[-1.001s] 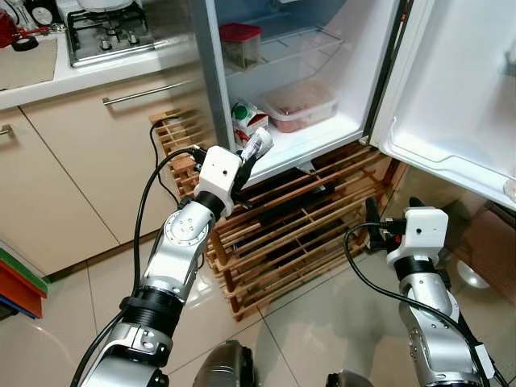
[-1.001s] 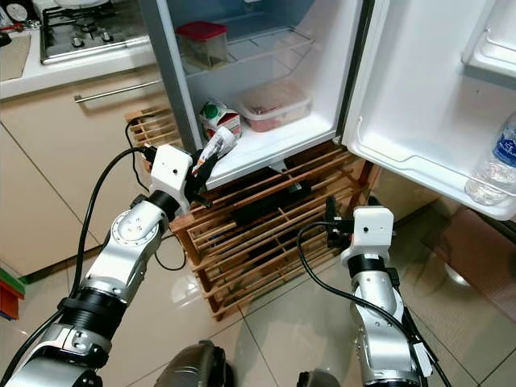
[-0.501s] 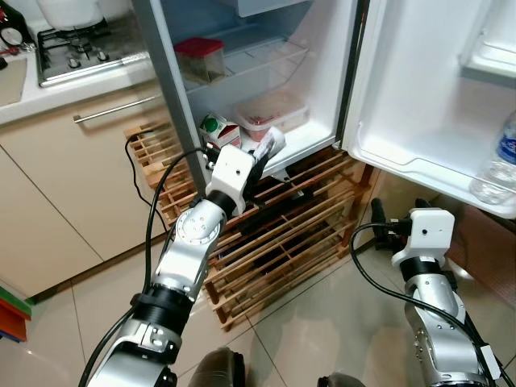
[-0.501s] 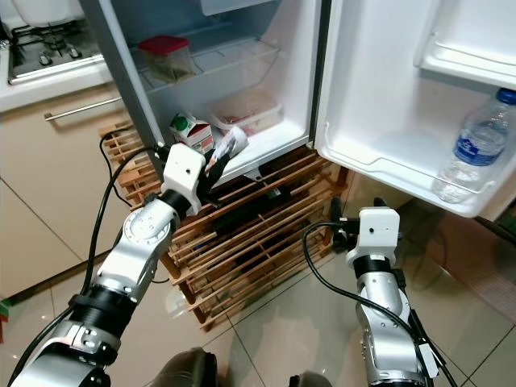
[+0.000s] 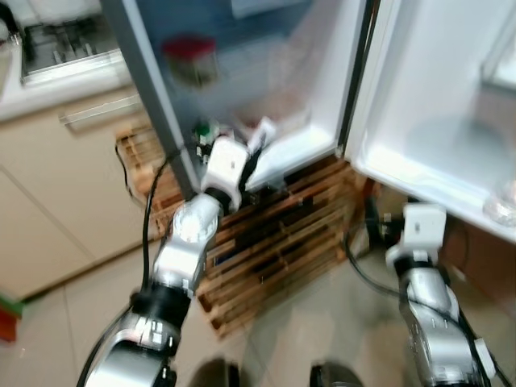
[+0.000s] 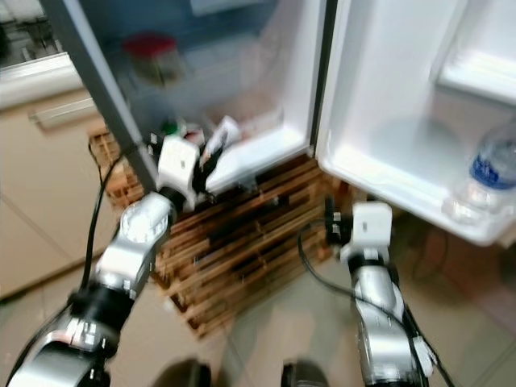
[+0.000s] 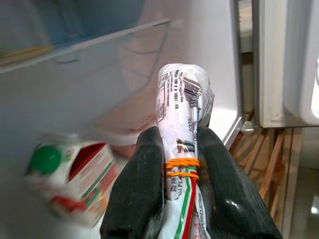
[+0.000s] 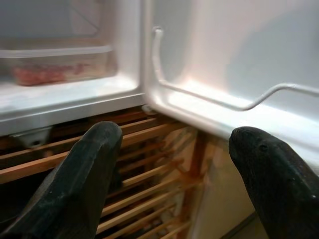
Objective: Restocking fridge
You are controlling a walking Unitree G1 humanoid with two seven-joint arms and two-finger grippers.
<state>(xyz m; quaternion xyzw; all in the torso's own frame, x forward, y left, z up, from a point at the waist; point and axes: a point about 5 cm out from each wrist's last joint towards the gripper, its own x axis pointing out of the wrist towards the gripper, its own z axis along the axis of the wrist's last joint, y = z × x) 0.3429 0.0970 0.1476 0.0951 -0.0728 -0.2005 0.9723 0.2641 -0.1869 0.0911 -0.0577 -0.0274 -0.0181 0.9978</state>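
The head views are blurred. Upper centre of the frame stands the open fridge [image 5: 266,72], its door [image 6: 419,105] swung out to the right, and under it, centre frame, a wooden slatted rack [image 5: 282,234] on the tiled floor [image 6: 274,322].

The left gripper [image 7: 180,149] is raised to the front lip of the fridge's bottom shelf, left of centre in the head views. Its two black fingers [image 7: 142,184] are clamped on a rolled white packet [image 7: 182,124] — printed text and a barcode near its tip, two orange rubber bands around its middle, a green and red stripe lower down. The packet's tip points into the fridge.

On that bottom shelf, just beside the packet, lies a red and white carton [image 7: 70,179] with a green cap, tilted. Behind it sits a clear tub [image 8: 55,67] with something reddish inside. One shelf up, at upper left of the frame, stands a container with a red lid [image 5: 189,56].

The right gripper [image 8: 174,169] hangs low, lower right of the head views, in front of the rack — fingers spread wide, nothing between them. A water bottle [image 6: 488,173] stands in the door's lower bin at the right edge. Far upper left, a stove [image 5: 64,48] sits on the counter.
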